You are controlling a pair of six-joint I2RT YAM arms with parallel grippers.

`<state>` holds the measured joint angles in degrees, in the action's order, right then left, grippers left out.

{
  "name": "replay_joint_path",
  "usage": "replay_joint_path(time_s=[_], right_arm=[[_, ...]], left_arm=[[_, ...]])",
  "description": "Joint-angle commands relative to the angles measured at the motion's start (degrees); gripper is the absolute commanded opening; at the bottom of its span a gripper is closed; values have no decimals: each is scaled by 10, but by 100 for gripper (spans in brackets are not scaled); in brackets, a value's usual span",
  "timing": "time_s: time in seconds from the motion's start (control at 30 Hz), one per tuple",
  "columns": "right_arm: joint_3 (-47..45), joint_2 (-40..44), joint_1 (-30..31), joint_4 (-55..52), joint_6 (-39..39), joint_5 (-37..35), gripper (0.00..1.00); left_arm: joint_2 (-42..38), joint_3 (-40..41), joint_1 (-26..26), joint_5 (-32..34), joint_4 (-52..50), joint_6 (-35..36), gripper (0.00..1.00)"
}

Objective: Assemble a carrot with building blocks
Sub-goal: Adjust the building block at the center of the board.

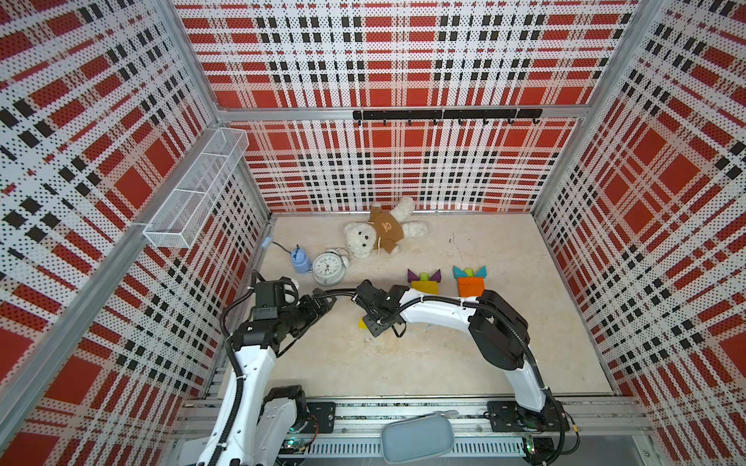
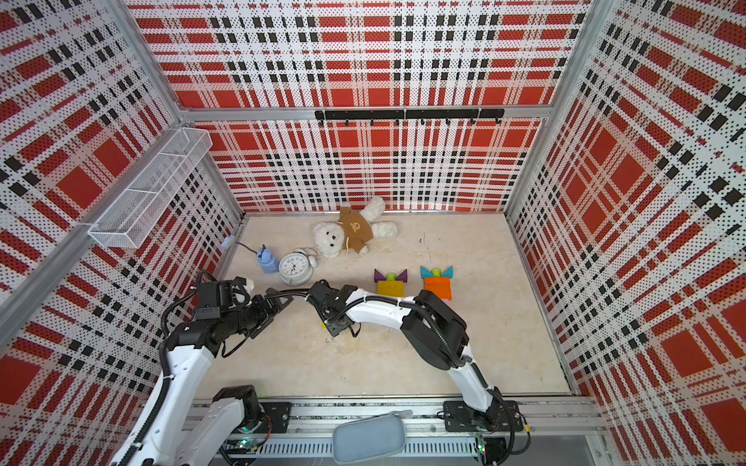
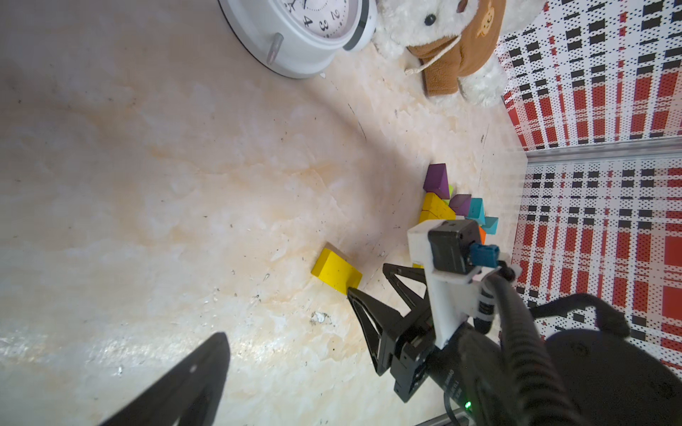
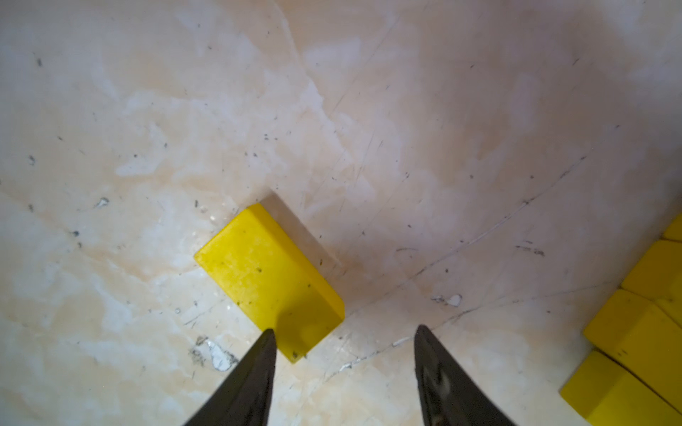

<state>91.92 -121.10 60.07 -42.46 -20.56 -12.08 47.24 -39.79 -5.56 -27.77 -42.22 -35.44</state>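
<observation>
1 yellow block (image 4: 267, 280) lies unheld.

**Surfaces and materials**

The desk (image 4: 443, 110) is a pale, marble-patterned board, a little glossy, with scratches. The yellow block (image 4: 265, 273) looks smooth and matt. The teddy bear (image 1: 361, 238) is fluffy cloth. The clock (image 3: 306, 55) is glossy white plastic.

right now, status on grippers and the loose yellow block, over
right gripper open, one tip over loose yellow block, not gripped. left gripper aside, open. block flat on table, nothing crowding it.
</observation>
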Motion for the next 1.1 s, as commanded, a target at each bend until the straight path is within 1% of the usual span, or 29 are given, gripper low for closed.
replay_joint_path(time_s=[0.0, 0.03, 0.13, 0.17, 0.27, 0.33, 0.43, 0.5, 0.57, 0.67, 0.77, 0.87, 0.93, 1.07], right_arm=[[4, -8, -47, -59, -28, -21, 62], [5, -5, -48, -57, -22, -14, 62], [3, 14, -48, -45, -15, 13, 62], [7, 19, -47, -46, -13, 38, 62], [22, 30, -48, -44, -15, 76, 62], [40, 31, -46, -47, -16, 100, 62], [66, 35, -32, -55, -9, 103, 63], [89, 32, -23, -72, -5, 96, 63], [104, 28, -16, -90, -3, 91, 64], [104, 33, -15, -95, -9, 82, 64], [98, 48, -20, -98, -29, 45, 64], [83, 64, -27, -98, -75, 0, 68], [67, 67, -30, -89, -103, -7, 68], [51, 52, -27, -89, -115, 7, 68]], left_arm=[[-15, -5, -11, 19, 24, -10, 99], [-15, -4, -12, 11, 27, -9, 99], [-17, 1, -8, -41, 48, -2, 99], [-19, 6, -6, -67, 62, 0, 99], [-28, 22, 10, -148, 110, -6, 99], [-39, 27, 31, -152, 121, -9, 100], [-51, 25, 71, -111, 116, 2, 100], [-46, 22, 90, -103, 110, 7, 100], [-36, 8, 107, -82, 83, 21, 100], [-36, -1, 120, -81, 66, 31, 99], [-68, -1, 119, -32, 54, 22, 99], [-102, -4, 113, 35, 38, 17, 99], [-125, -6, 101, 71, 27, 13, 99], [-157, -11, 68, 117, 4, 7, 100]])
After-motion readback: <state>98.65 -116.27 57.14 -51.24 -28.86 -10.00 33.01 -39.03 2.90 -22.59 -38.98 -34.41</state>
